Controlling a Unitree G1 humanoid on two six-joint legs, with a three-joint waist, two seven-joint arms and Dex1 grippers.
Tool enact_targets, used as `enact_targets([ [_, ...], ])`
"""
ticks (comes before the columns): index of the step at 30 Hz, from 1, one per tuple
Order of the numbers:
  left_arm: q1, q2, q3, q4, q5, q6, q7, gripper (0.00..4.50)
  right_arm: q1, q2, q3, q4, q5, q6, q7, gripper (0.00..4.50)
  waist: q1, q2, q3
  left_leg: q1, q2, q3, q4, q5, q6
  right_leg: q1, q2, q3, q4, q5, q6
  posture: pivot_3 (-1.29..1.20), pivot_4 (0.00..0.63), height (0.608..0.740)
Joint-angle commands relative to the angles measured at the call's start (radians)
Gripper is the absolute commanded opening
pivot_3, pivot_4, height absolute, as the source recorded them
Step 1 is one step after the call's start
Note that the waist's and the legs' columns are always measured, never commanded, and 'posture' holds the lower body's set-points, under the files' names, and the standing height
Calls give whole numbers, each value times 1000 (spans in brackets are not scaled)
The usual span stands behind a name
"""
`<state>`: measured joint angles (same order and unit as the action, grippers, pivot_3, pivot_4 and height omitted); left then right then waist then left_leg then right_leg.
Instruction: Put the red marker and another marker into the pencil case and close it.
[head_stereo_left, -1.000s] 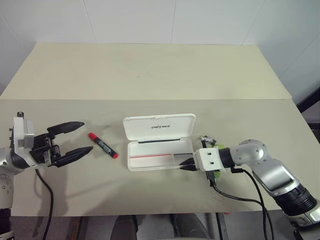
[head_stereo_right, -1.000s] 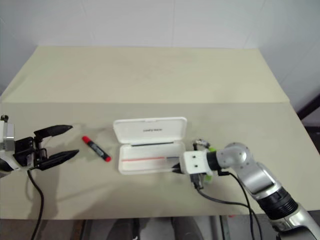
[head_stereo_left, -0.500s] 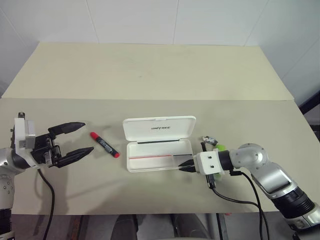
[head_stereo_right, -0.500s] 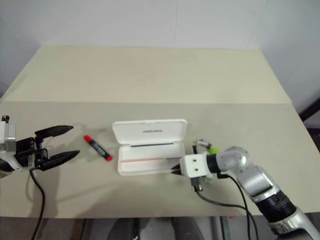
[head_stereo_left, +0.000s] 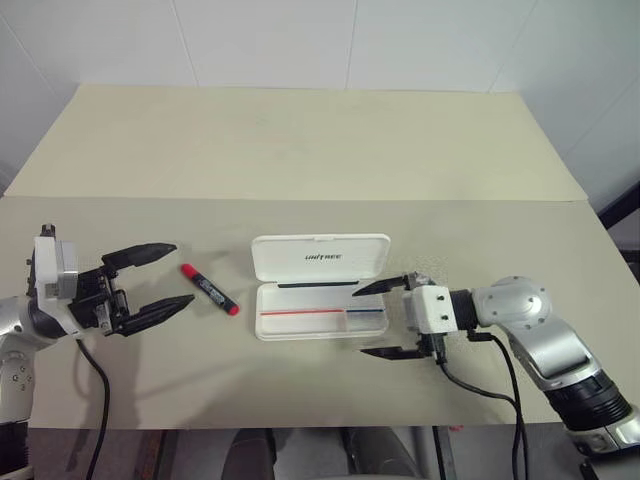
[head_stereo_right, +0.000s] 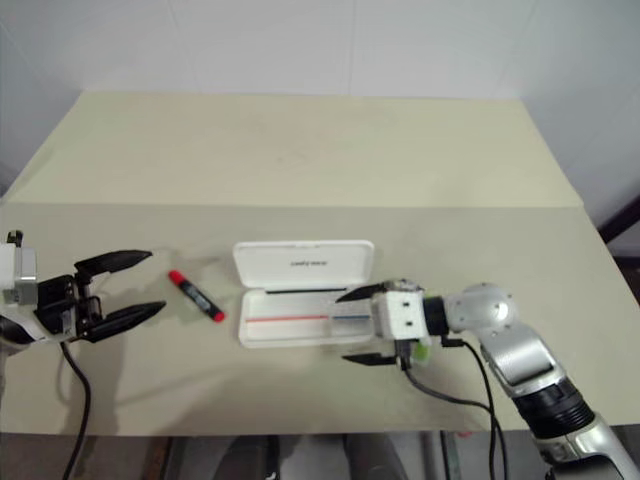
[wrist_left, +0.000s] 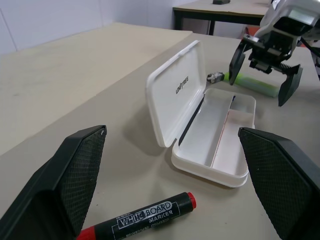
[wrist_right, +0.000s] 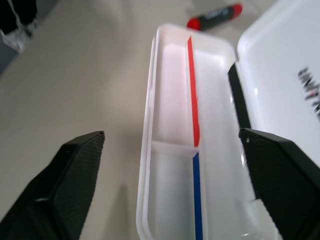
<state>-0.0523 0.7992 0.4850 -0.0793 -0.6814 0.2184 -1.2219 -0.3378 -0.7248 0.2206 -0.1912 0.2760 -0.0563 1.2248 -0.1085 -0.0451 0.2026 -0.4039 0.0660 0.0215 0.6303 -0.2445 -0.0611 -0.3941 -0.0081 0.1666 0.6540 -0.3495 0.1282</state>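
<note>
On the open pencil case (head_stereo_left: 320, 290), mid-table, the lid reads "UNITREE". At its nine o'clock lies the red marker (head_stereo_left: 208, 290), labelled "WHITEBOARD MARKER" in the left wrist view, which also shows the green highlighter (wrist_left: 252, 83) beyond the case. The left gripper (head_stereo_left: 150, 283) and right gripper (head_stereo_left: 385, 320) both gape wide, empty.

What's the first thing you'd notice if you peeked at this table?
A white pencil case lies open mid-table with nothing in it. The red marker lies on the table to its left, in front of the open left tool. The right tool gapes at the case's other end.
</note>
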Motion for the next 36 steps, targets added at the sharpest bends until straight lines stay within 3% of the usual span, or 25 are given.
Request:
enact_targets([
  [1,11,-11,1,-53,0,-3,36,4500,10,2,-57,-10,75,-23,32,4482,0,0,0,0,0,0,0,0,0,0,0,0,0,0,0,0,150,740],
  [8,51,-13,-5,-69,45,0,127,4500,-31,-16,-102,67,96,-27,72,4482,-1,0,0,1,0,0,1,0,0,1,0,0,0,0,0,0,150,740],
  [12,26,48,-65,55,159,-102,55,4500,-66,-23,-118,120,92,-32,94,4482,-1,0,0,1,0,0,1,0,0,1,0,0,0,0,0,0,150,740],
  [17,-188,109,-197,284,246,-209,-80,4500,-85,-21,-121,153,97,-36,129,4482,9,0,0,1,-1,0,1,0,0,1,0,0,0,0,0,0,150,740],
  [27,-563,92,-432,663,381,-338,-365,4500,22,-61,-166,44,122,73,85,4482,26,0,0,0,0,1,0,0,0,-1,1,0,1,0,0,0,150,740],
  [36,-753,91,-694,899,437,-486,-392,4500,131,-52,-246,-76,171,184,-38,4482,26,0,0,0,0,0,3,0,0,-1,2,0,4,0,0,0,150,740],
])
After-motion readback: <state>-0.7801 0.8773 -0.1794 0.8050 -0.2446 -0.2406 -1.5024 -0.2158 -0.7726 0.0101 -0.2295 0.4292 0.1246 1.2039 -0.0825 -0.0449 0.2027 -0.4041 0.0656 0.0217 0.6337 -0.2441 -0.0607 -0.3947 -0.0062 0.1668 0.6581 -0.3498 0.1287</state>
